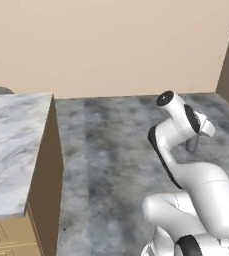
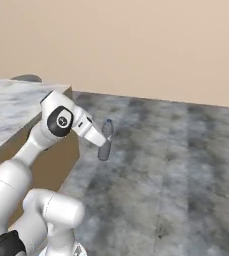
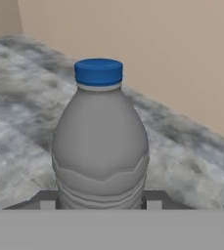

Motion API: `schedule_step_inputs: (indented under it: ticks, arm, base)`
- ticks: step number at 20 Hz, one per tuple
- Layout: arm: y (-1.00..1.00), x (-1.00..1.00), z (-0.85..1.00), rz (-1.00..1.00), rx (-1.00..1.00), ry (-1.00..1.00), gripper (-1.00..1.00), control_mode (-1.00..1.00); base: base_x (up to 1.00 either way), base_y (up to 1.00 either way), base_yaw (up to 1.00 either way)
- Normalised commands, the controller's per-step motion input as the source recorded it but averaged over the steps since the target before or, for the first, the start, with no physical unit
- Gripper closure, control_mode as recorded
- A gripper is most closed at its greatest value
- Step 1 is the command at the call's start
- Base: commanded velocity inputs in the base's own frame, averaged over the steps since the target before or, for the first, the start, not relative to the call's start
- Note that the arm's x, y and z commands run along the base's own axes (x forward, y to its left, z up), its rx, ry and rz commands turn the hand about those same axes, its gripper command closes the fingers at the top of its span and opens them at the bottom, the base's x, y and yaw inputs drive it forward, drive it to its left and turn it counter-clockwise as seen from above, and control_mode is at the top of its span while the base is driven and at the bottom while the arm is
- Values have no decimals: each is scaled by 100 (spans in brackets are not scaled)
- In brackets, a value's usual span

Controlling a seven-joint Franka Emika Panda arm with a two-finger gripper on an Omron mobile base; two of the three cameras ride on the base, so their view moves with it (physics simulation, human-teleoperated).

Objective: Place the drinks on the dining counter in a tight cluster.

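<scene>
Gripper point(image 3: 100, 201) clamped on upright grey bottle point(image 3: 100, 146), arm extended above floor point(image 2: 176, 170).

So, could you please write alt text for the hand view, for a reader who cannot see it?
A small grey plastic bottle with a blue screw cap stands upright and close to the camera, its lower body held between the gripper's two dark fingertips. Behind it lie a mottled grey stone-patterned floor and a plain beige wall.
</scene>
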Motion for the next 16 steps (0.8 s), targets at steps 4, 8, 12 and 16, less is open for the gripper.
schedule_step_inputs:
  ticks: [4, 8, 12, 16]
  arm:
    - [0, 0, 0, 0, 0, 0, 100, 100]
    - [0, 0, 0, 0, 0, 0, 100, 100]
    - [0, 0, 0, 0, 0, 0, 100, 100]
    - [0, 0, 0, 0, 0, 0, 100, 100]
  base:
    - [59, -57, 77]
    - [61, -38, 88]
    - [69, -32, 90]
    - [75, -39, 87]
